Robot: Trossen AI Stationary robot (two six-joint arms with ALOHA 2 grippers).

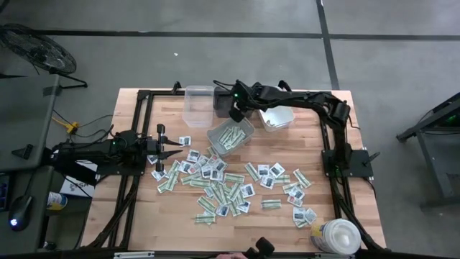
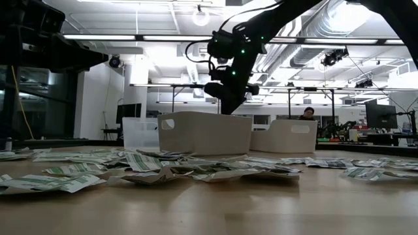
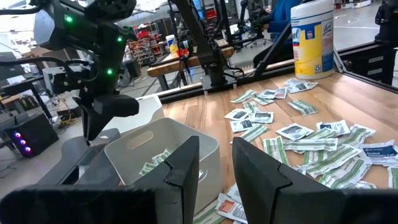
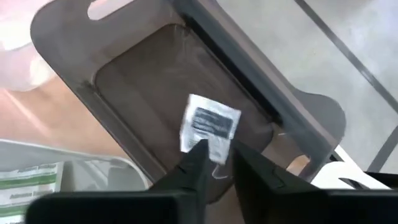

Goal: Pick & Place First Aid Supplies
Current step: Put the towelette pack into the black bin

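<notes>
Hovering over the dark bin [image 4: 134, 81], which sits just behind the grey bin [image 1: 210, 135] on the side away from the loose pile, your right gripper [image 4: 216, 155] carries a squarish white packet [image 4: 210, 126] with dark print at its tips. The fingers stand a narrow gap apart, with the packet's lower edge at that gap. You cannot tell from here whether it is pinched or already slipping free. The packet hangs above the dark bin's bare floor, so this looks like the drop.

It seems you are sorting by kind. The grey bin holds only green-and-white strips [image 1: 231, 137], which would explain why this white packet was brought past it to the neighbouring bin.

Your left gripper [image 3: 216, 146] waits raised on the pile side of the grey bin, pointing towards it. Its fingers are partly open with nothing between them. That keeps it clear of the right arm's reach and close to its next pick.

Most of the supplies [image 1: 230, 183] lie scattered on the table in front of the grey bin, so much of the job is left.
</notes>
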